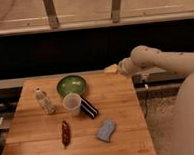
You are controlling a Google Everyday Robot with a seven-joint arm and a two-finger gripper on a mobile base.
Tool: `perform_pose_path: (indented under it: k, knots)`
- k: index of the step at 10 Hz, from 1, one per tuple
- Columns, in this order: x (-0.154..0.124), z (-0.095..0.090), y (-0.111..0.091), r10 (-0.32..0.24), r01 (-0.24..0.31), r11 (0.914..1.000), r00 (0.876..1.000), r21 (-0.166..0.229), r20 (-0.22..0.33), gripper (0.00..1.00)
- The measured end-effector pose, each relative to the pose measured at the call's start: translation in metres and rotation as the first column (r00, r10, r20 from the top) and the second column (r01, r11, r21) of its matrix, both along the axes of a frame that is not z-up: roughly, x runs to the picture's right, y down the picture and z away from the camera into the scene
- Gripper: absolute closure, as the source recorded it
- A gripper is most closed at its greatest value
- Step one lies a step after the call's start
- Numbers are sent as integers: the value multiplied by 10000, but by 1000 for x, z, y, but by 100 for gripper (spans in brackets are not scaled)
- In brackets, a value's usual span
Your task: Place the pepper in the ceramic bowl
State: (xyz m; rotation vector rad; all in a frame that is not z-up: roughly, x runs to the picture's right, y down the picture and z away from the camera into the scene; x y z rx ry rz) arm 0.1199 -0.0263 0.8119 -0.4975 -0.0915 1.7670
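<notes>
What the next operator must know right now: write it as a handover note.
Gripper: open and empty, at the back right edge of the table, well away from the job's things.
Pepper: lying on the table near the front, left of the sponge, not gripped.
Bowl: at the back, empty; a cup stands close in front of it.
Done: nothing yet.
Left: reach the pepper, grasp it, lift it past the cup, release it in the bowl.
</notes>
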Motion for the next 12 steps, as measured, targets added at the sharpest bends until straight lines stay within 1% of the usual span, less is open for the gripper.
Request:
perform_pose_path:
  k: [7, 8, 9, 10, 12]
  knots:
    - [0, -1, 0, -6, 6, 10000, 10000, 8, -4, 20]
    - [1, 0, 2, -105, 105, 9999, 9999, -18, -86, 20]
    - [-2, -1, 8, -552, 551, 9985, 9979, -58, -346, 20]
    - [-9, -4, 20, -1060, 1048, 9942, 9926, -223, -600, 20]
    - [-4, -13, 43, -1543, 1503, 9875, 9834, -480, -958, 20]
